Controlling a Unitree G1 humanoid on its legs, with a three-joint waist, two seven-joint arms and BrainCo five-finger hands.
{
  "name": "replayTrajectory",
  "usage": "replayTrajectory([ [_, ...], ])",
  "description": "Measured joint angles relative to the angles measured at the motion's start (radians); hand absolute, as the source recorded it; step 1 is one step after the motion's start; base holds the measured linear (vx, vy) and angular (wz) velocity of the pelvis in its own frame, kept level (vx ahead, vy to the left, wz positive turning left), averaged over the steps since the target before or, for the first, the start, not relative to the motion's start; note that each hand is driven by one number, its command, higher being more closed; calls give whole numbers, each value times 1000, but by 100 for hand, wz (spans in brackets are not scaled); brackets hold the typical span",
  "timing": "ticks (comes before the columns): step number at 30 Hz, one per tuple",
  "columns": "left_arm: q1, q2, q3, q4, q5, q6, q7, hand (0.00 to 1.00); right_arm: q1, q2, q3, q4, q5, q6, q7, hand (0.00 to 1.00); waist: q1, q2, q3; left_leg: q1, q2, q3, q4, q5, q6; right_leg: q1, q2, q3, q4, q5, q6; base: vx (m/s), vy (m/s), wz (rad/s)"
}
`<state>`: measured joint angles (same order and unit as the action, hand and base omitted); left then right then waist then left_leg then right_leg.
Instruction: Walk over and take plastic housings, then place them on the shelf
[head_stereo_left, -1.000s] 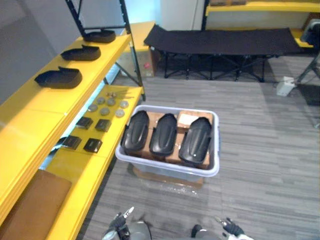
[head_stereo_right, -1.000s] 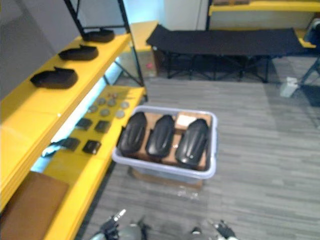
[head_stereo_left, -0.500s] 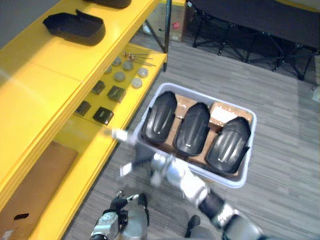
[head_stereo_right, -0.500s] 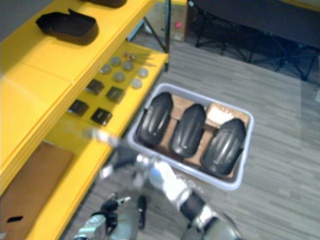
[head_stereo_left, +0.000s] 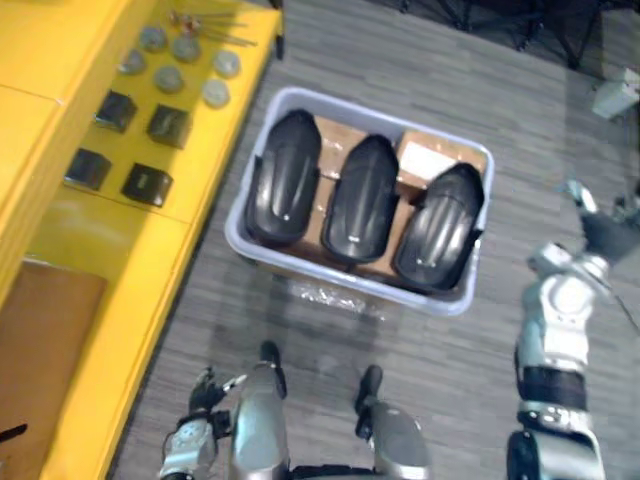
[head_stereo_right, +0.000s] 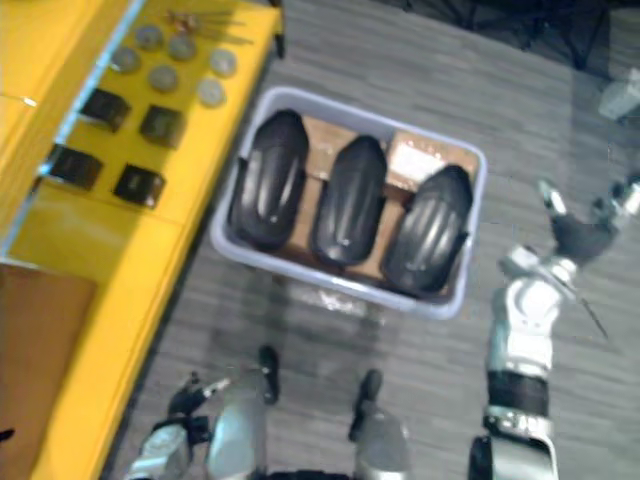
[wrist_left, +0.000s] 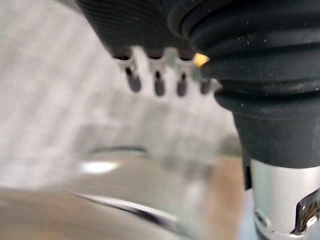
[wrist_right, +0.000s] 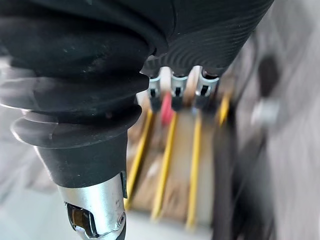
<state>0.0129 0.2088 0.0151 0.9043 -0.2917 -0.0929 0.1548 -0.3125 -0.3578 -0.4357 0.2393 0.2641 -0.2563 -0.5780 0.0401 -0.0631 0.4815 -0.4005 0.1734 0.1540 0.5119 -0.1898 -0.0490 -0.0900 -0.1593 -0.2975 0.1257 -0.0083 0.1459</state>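
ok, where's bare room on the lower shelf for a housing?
Bare yellow patch of the lower shelf between the small black boxes and the brown board. Past the boxes it is crowded with grey discs. The bin is packed with three housings.

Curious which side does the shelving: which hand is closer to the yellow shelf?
Left. The left hand is down beside the yellow shelf, near its front edge; the right hand is out on the far side of the grey bin from the shelf.
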Motion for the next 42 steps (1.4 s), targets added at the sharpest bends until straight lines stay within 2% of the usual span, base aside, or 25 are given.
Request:
replayTrajectory([
  [7,2,0,31,1,-50,7,2,0,107,-35,-136,89,111,-81,-9,0,-12,-24,10,-90,14,-4,57,-15,10,-105,2,26,77,-23,-2,-35,25,-7],
  [9,1,2,47,0,-57,7,2,0,117,-39,-137,129,135,-84,2,0,-17,-34,13,-96,14,-3,59,-15,10,-116,1,31,82,-23,-2,-11,11,-2],
  [14,-3,2,50,-3,-63,7,-1,0,129,-39,-141,287,199,-84,123,0,-18,-34,12,-111,10,-5,59,-14,11,-134,-1,36,91,-26,-5,0,0,0],
  [19,-6,3,38,-8,-65,-5,-2,0,68,-58,-123,410,220,-83,165,0,-3,-30,13,-127,-2,-11,51,-5,14,-156,-10,31,101,-30,-4,0,0,3],
  [21,-16,1,13,-8,-65,-9,-1,0,19,-100,-98,471,235,-64,169,0,0,-19,18,-129,-25,-29,38,10,18,-158,-25,23,108,-32,-3,1,20,21],
  [23,-16,-1,-1,-11,-88,-14,-2,0,-32,-151,-69,524,234,-41,170,0,4,4,20,-131,-41,-38,34,15,23,-158,-35,22,109,-32,-2,-8,41,22],
  [24,-19,-14,-25,-11,-103,-21,-2,0,-81,-192,-46,553,233,-32,168,0,7,33,19,-144,-52,-50,35,19,29,-160,-41,17,110,-32,-2,-12,44,25],
  [25,-21,-18,-35,-11,-104,-23,-3,0,-100,-211,-39,566,232,-25,168,0,9,43,20,-148,-58,-54,33,22,31,-162,-46,12,111,-33,-1,-23,57,36],
  [26,-23,-24,-41,-11,-104,-30,-5,0,-137,-249,-19,589,231,-5,164,0,13,67,21,-157,-66,-61,25,31,36,-168,-56,-2,114,-33,0,-35,52,29],
  [29,-24,-33,-88,1,-106,-29,-11,0,-234,-305,32,651,229,42,162,0,37,107,24,-161,-85,-60,13,48,44,-182,-74,-4,123,-31,3,-29,25,13],
  [32,-24,-49,-107,17,-141,-29,-13,0,-306,-334,88,677,191,84,161,0,47,140,25,-161,-98,-59,-1,59,49,-189,-87,-6,133,-31,4,-21,13,6],
  [35,-24,-60,-112,22,-146,-17,-21,0,-335,-364,125,688,138,124,161,0,52,157,25,-162,-114,-58,-18,72,53,-205,-106,-6,154,-38,20,-25,6,8],
  [42,-24,-61,-125,27,-153,-12,-48,0,-400,-398,212,721,72,191,175,0,53,174,28,-162,-121,-59,-26,82,54,-213,-115,-8,168,-40,22,-7,1,2],
])
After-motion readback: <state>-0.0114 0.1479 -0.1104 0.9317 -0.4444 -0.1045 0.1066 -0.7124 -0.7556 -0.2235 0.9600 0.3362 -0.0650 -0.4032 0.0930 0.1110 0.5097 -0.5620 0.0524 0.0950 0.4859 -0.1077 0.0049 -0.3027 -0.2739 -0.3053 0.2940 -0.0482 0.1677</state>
